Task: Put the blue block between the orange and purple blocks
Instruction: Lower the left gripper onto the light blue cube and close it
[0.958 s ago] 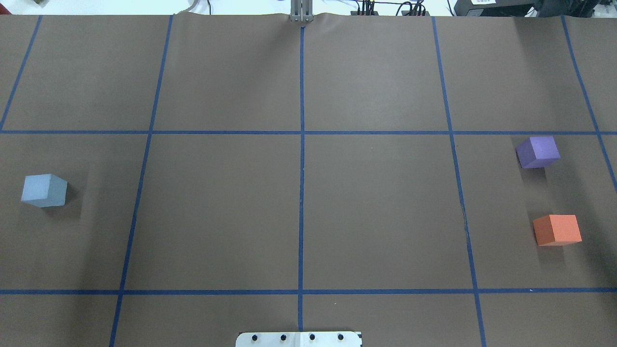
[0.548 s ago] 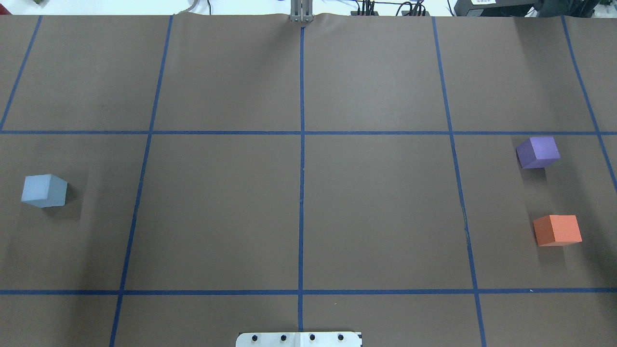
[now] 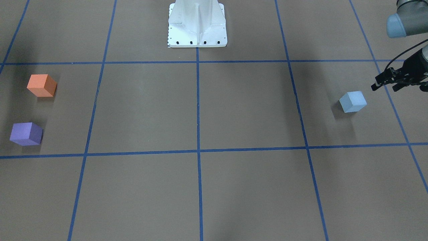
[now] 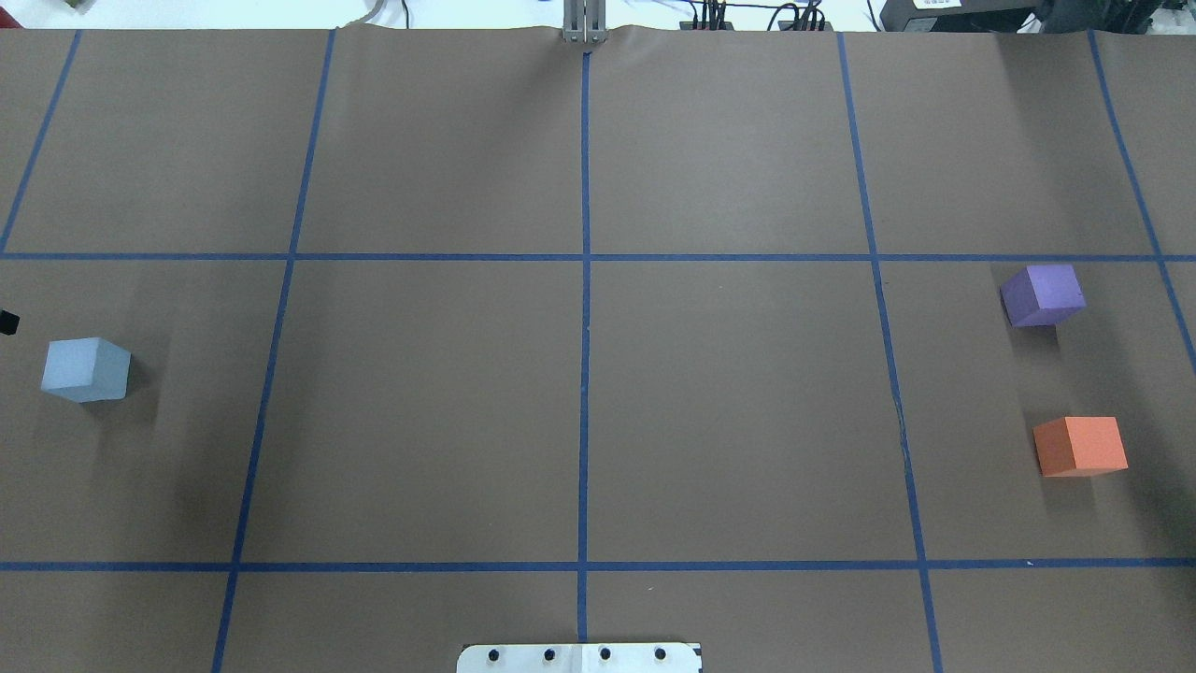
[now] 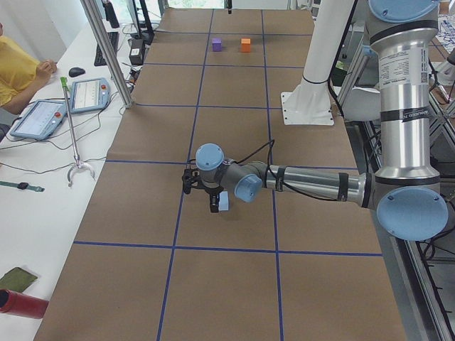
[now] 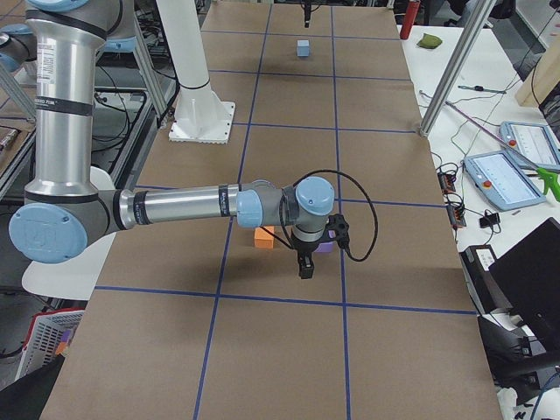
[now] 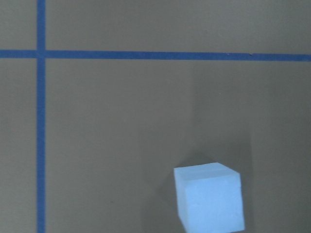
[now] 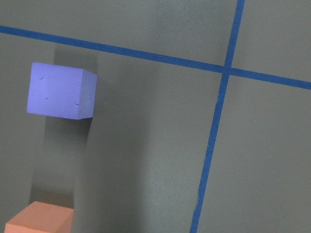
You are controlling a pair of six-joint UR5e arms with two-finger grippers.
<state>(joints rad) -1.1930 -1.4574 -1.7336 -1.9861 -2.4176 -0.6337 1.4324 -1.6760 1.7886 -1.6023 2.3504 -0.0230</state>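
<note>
- Pale blue foam cube (image 3: 353, 101) lies far left, well apart from orange foam cube (image 3: 41, 85) and purple foam cube (image 3: 26, 134).
- Left gripper (image 3: 384, 87), jaws apart, just beside it: an off-centre descent could knock it (it sits skewed).
- Right gripper (image 6: 304, 264) (jaws apart) is far off, near the orange and purple cubes.

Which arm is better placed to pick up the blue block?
Left. The left gripper hovers beside the blue block; the right gripper is far off, near the purple block and orange block.
</note>
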